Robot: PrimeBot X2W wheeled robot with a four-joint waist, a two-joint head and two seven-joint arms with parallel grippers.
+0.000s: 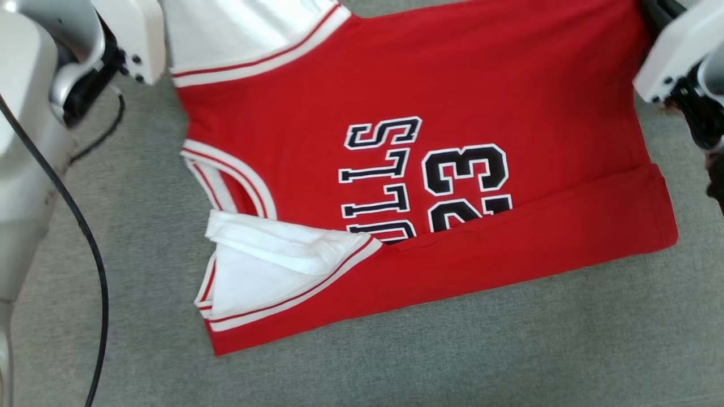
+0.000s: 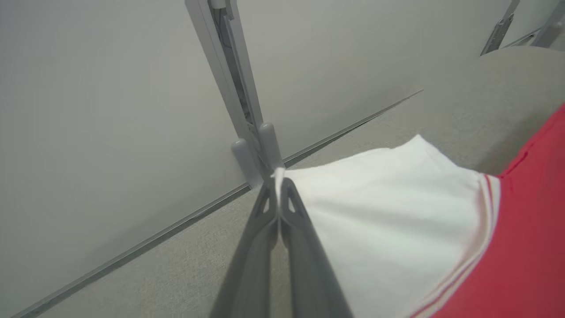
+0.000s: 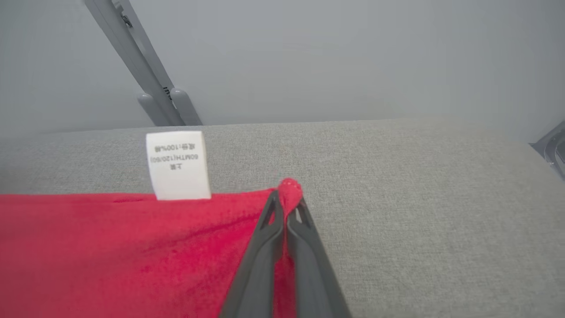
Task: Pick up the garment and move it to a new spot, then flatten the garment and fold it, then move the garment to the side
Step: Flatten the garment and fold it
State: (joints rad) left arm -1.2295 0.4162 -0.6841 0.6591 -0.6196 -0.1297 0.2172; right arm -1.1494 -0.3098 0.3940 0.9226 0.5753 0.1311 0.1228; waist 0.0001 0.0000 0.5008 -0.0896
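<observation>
We saw the red garment (image 1: 452,169) spread across the upper middle of the head view on the grey counter (image 1: 509,350), lower edge folded up. Our left tool (image 2: 279,182) was clamped on its white sleeve (image 2: 375,212), our right tool (image 3: 288,199) on a red corner near the label (image 3: 178,165).

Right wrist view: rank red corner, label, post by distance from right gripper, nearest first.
1. Red corner: pinched in the right gripper.
2. Label: left, along the same edge.
3. Post: farther left, behind the grey surface.
</observation>
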